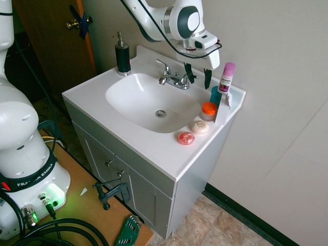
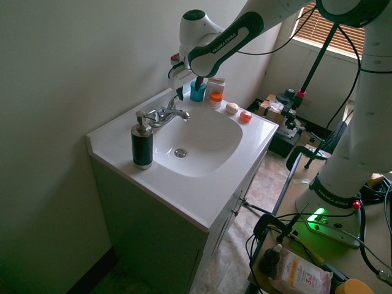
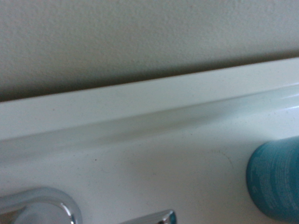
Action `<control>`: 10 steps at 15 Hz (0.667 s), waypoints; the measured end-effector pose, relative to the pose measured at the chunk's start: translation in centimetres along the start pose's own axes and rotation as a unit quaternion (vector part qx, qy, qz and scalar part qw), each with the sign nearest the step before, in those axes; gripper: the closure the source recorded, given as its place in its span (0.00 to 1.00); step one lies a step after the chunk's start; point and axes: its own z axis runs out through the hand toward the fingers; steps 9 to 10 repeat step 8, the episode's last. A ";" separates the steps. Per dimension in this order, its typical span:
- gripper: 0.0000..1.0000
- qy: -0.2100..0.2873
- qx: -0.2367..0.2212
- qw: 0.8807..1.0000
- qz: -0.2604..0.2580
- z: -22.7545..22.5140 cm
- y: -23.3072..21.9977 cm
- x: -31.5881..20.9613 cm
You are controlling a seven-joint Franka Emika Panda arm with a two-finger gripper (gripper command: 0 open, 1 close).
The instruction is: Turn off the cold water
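Hovering just above the chrome two-handle faucet (image 1: 173, 79), the claw (image 1: 199, 77) hangs open and empty. Its right-hand chrome lever handle (image 1: 185, 80) looks rigid and slick; I'd hook a finger against the lever's tip, not pinch.

Counts on the white vanity

One chrome two-handled faucet (image 1: 173, 79), one black soap dispenser (image 1: 122, 55), two round soaps (image 1: 186, 138), one orange-lidded jar (image 1: 208, 110), one teal cup (image 2: 197, 90), one pink-capped bottle (image 1: 226, 78).

Plain pale walls (image 1: 277, 77) meet in the corner behind a white vanity cabinet (image 1: 148, 189) with grey-white doors. A dark baseboard (image 1: 246, 215) runs along the wall above mottled beige floor tiles (image 1: 215, 225). A brown wooden door (image 1: 56, 41) with a brass knob (image 1: 72, 24) stands nearby. Daylight comes through a window with blinds (image 2: 334, 30).
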 end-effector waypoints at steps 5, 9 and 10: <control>0.00 -0.035 0.010 0.999 -0.017 -3.8 4.8 -4.9; 0.00 -0.090 0.024 0.995 -0.025 -6.5 9.0 -9.3; 0.00 -0.090 0.024 0.995 -0.025 -6.5 9.0 -9.3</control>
